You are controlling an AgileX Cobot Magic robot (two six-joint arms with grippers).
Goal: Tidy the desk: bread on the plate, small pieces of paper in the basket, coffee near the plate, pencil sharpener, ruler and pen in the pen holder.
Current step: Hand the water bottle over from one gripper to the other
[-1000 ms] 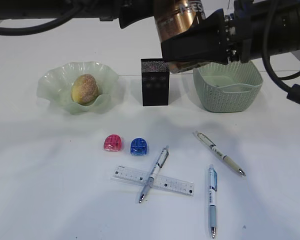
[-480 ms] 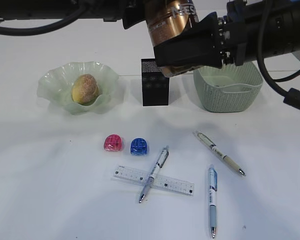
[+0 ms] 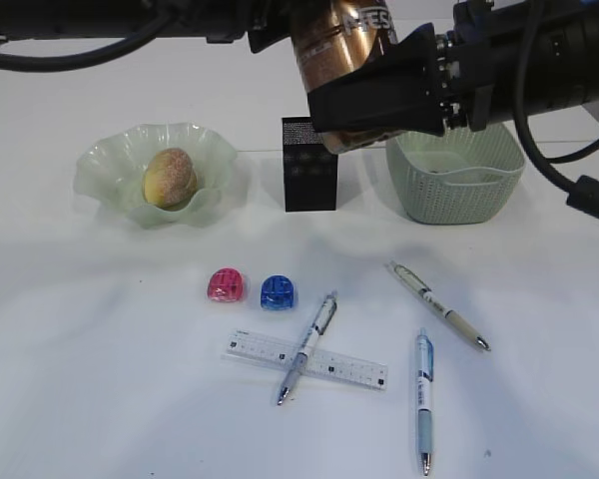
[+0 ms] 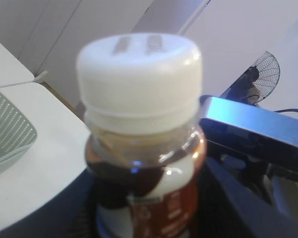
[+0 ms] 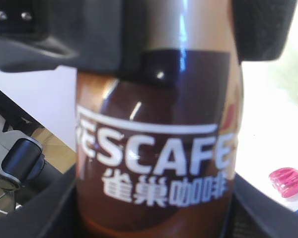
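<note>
Coffee bottle (image 3: 341, 40) shifted left, white desk (image 3: 100, 329), fan (image 4: 262, 71)

White table (image 3: 100, 379): plate (image 3: 105, 165) upper left, holder (image 3: 309, 175), basket (image 3: 459, 190), sharpeners (image 3: 228, 285), ruler (image 3: 260, 351), three pens (image 3: 423, 399) lower centre.

From my exterior feed the coffee bottle (image 3: 341, 38) is cut off by the top edge. Both wrist views are mostly sharp. I can see the right hand's fingertips. The right arm (image 3: 399, 95) hides the pen holder's (image 3: 307, 178) upper corner.
</note>
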